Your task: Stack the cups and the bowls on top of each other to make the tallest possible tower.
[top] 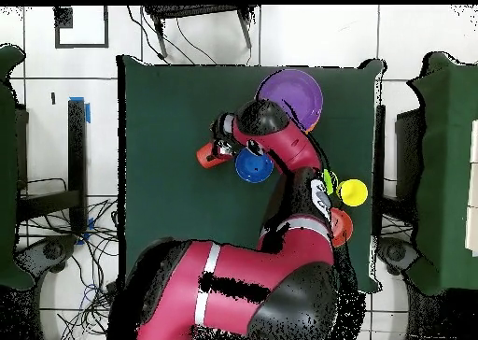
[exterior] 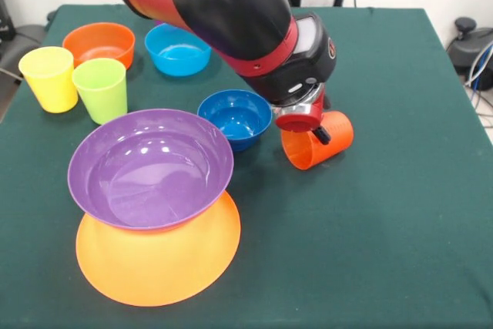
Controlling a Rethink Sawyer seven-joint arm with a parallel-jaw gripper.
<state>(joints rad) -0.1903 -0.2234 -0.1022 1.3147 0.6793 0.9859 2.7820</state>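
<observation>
My gripper [exterior: 313, 130] is open at the rim of the orange-red cup [exterior: 333, 142], which lies on its side just right of the dark blue bowl [exterior: 235, 117], on the cloth. The wide purple bowl [exterior: 150, 167] sits in the very large yellow-orange bowl [exterior: 158, 261] at the front left. The yellow cup [exterior: 48, 76] and lime green cup [exterior: 101, 88] stand at the left. The small orange bowl [exterior: 98, 42] and light blue bowl [exterior: 177, 48] are behind them. In the overhead view the open gripper [top: 222, 150] is over the cup [top: 206, 155] beside the dark blue bowl [top: 252, 167]. The purple cup and the lime green bowl do not show.
The green table cloth [exterior: 385, 221] stretches to the right of the cup. My arm [exterior: 223, 13] crosses above the light blue bowl and hides part of the table's far side. Cables and chairs surround the table in the overhead view.
</observation>
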